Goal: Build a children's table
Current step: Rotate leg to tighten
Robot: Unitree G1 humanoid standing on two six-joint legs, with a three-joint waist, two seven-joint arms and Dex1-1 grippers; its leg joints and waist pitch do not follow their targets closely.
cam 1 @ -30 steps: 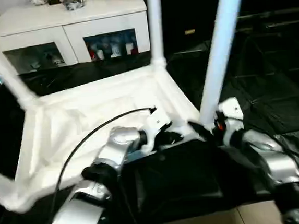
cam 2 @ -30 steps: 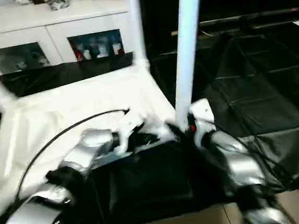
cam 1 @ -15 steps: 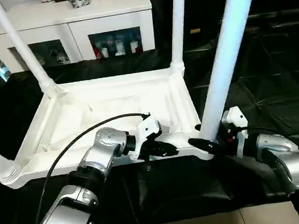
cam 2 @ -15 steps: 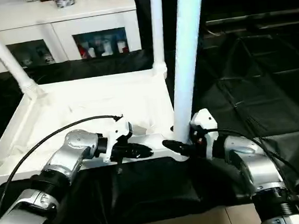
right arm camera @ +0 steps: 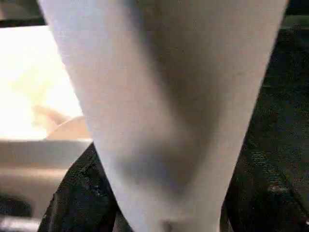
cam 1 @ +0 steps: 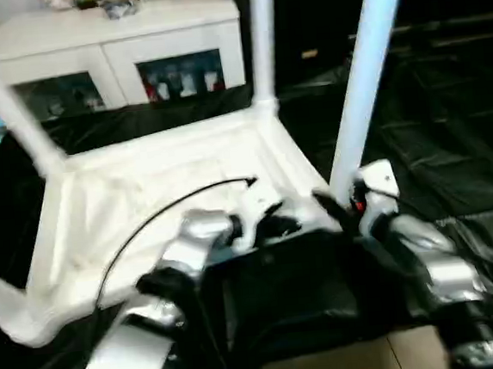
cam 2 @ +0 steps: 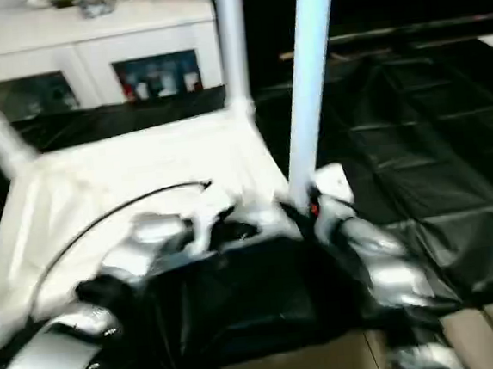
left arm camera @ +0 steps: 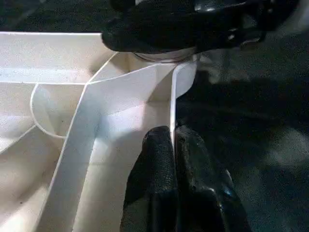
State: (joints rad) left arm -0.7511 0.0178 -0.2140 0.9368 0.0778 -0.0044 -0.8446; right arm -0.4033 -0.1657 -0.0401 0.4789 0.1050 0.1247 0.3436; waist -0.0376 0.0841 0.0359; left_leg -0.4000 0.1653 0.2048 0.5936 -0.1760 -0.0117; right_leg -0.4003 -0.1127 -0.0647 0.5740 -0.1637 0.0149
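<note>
The left gripper [left arm camera: 173,159] pinched the near rim of the upturned children's table [cam 1: 144,193]; the right gripper [cam 1: 339,211] clasped its near-right leg [cam 1: 362,75]

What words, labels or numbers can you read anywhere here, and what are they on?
None can be read.
Children's table: plain white plastic, no print seen.
Items behind the cabinet glass doors: coloured, too blurred to read.
Small yellowish tag on the dark backdrop: too small to read.
Left tool and right tool: no markings seen.
</note>
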